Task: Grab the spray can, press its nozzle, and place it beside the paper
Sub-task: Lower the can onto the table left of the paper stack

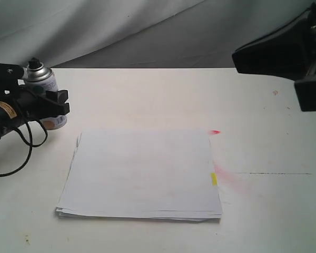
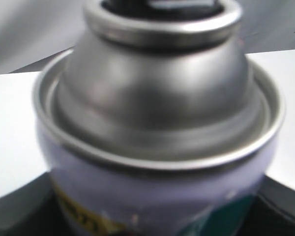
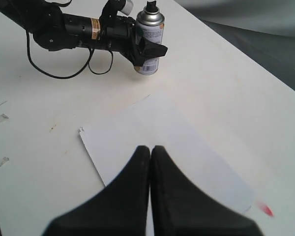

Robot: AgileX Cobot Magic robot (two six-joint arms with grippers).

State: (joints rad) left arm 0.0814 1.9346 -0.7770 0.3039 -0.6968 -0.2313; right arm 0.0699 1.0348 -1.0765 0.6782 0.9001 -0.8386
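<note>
The left gripper [image 1: 57, 102] has its jaws clamped around the body of the spray can [image 1: 42, 80], which is upright at the far left of the white surface [image 1: 147, 95], its black nozzle [image 1: 34, 64] uncovered on top. The can is apart from the stack of paper [image 1: 142, 174], near its far left corner. The right gripper [image 3: 150, 150] hangs above the paper, its jaws pressed together and empty.
</note>
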